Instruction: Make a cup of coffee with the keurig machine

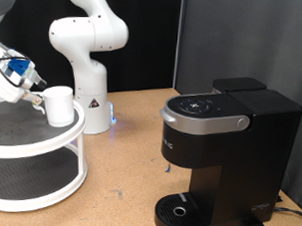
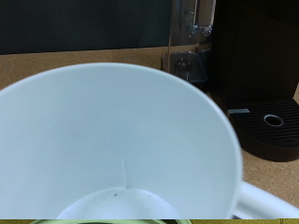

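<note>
**Cup at the shelf rim, coffee machine well apart**

At the exterior view's left: tool (image 1: 34, 92) right beside the white cup (image 1: 58, 106), touching it on the side facing the picture's left edge. Impossible to tell whether the fingers are spread, closed, or clamped on the cup; too small and partly hidden there. Cup upright, on the top tier of a round white two-tier shelf (image 1: 49, 179), near that tier's rim on the side toward the exterior view's right.

Black coffee machine (image 1: 217, 155) on the wooden table (image 1: 125, 152) at the exterior view's right, well apart from the cup. Silver-grey lid down. Round drip tray (image 1: 180, 209) at its foot, bare. White arm base (image 1: 86, 46) behind, between shelf and machine, with a blue light low at its foot.

From the wrist view: open mouth of the cup (image 2: 112, 140) filling most of the picture, pale inside, seemingly nothing in it. Beyond it, the dark machine (image 2: 252, 56) and its drip tray (image 2: 271, 119) on the table (image 2: 84, 58). No fingers visible in this view.
</note>
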Controlling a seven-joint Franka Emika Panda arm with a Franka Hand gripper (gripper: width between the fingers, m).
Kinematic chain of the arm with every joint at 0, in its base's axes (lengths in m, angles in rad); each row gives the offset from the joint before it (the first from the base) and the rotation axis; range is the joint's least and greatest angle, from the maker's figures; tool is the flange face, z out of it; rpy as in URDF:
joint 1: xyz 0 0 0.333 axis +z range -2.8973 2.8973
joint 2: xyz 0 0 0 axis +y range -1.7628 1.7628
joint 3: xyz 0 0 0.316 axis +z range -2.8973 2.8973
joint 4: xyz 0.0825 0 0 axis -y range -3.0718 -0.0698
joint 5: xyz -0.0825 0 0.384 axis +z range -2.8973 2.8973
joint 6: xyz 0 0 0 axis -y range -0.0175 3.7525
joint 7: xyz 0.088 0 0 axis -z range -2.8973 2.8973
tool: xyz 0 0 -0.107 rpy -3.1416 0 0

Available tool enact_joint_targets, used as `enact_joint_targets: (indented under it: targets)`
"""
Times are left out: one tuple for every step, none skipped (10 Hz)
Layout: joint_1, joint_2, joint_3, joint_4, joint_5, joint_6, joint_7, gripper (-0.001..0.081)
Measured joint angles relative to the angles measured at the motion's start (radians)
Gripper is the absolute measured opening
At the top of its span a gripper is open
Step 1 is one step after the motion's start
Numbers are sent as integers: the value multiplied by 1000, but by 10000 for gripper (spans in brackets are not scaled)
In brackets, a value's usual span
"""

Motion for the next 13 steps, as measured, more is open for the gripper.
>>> enact_joint_targets:
  targets:
    - [-2, 2, -2, -9, -11, 1, 0, 805]
    - [-6, 3, -3, -19, -25, 7, 0, 805]
    - [-12, 4, -3, -31, -36, 13, 0, 805]
    - [-23, 4, -4, -42, -42, 21, 0, 805]
    - [-34, 4, -4, -53, -44, 34, 0, 805]
    - [-42, 4, -5, -62, -44, 45, -1, 805]
    - [-49, 3, -7, -69, -44, 50, -7, 805]
    - [-53, 3, -9, -74, -44, 56, -14, 805]
    - [-54, 2, -11, -77, -42, 62, -21, 805]
    - [-54, 2, -13, -80, -37, 67, -29, 805]
    - [-54, 2, -13, -80, -31, 67, -34, 805]
    - [-54, 2, -13, -80, -27, 67, -36, 805]
    - [-54, 2, -13, -80, -24, 67, -37, 703]
